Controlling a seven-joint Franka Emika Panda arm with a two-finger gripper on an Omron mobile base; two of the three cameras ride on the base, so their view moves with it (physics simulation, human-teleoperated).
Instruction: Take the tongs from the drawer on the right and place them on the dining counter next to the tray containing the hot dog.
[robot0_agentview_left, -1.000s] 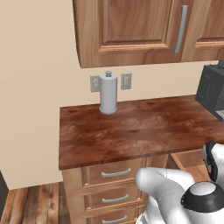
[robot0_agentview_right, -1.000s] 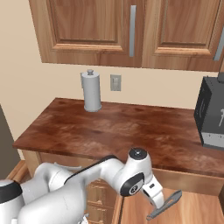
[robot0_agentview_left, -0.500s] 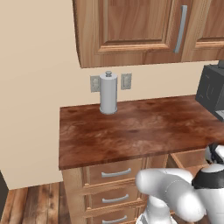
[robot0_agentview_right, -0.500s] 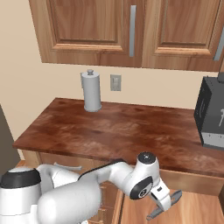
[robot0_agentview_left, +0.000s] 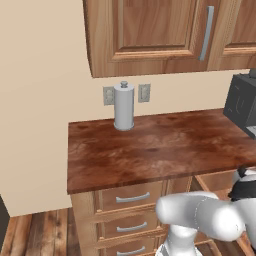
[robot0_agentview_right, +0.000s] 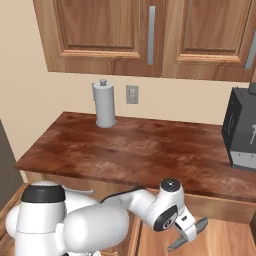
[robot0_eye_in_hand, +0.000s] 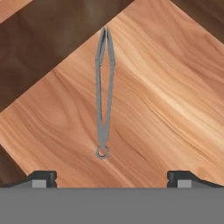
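The slim grey tongs (robot0_eye_in_hand: 104, 100) lie flat on the light wood floor of the open drawer (robot0_eye_in_hand: 166, 100), ring end nearest the hand and tips pointing away. My gripper (robot0_eye_in_hand: 111, 177) hovers above them, open, one fingertip (robot0_eye_in_hand: 41, 177) on each side and nothing between them. From the right base camera the gripper (robot0_agentview_right: 189, 235) hangs low over the drawer (robot0_agentview_right: 225, 240), below the worktop's front edge. The dining counter and the tray are out of view.
A paper towel roll (robot0_agentview_left: 123, 106) stands at the back of the narrow reddish-brown worktop (robot0_agentview_left: 160, 145). A dark appliance (robot0_agentview_right: 242, 130) sits at its right end. Narrow drawer fronts with silver handles (robot0_agentview_left: 132, 198) lie left of the arm, with wall cabinets above.
The arm has folded closer to the cabinet and the hand has sunk slightly over the drawer. The jaws have stayed open.
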